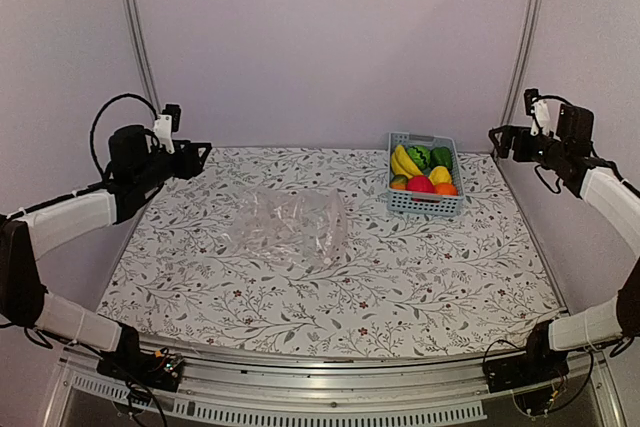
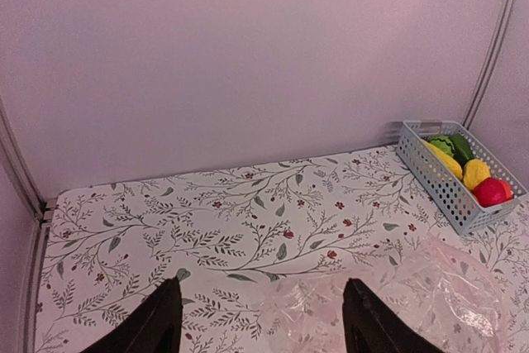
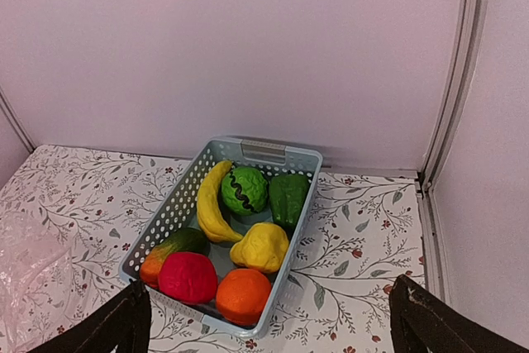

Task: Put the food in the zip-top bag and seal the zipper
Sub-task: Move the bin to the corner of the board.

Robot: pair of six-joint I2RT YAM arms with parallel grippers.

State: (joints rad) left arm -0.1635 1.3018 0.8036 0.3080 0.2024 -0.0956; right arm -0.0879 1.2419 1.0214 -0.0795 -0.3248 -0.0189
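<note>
The toy food lies in a light-blue slotted basket (image 1: 427, 205) at the back right: a yellow banana (image 3: 211, 204), a green round piece (image 3: 245, 190), a dark green pepper (image 3: 288, 198), a yellow piece (image 3: 260, 247), a red piece (image 3: 189, 277) and an orange (image 3: 243, 294). The clear zip-top bag (image 1: 292, 224) lies flat and crumpled mid-table; it also shows in the left wrist view (image 2: 430, 299). Its zipper is not discernible. My left gripper (image 1: 196, 157) is open, raised at the left. My right gripper (image 1: 497, 140) is open, raised right of the basket. Both are empty.
The table has a floral cloth (image 1: 330, 287). Pale walls with metal frame posts (image 1: 135, 37) close the back and sides. The basket also shows at the right in the left wrist view (image 2: 438, 175).
</note>
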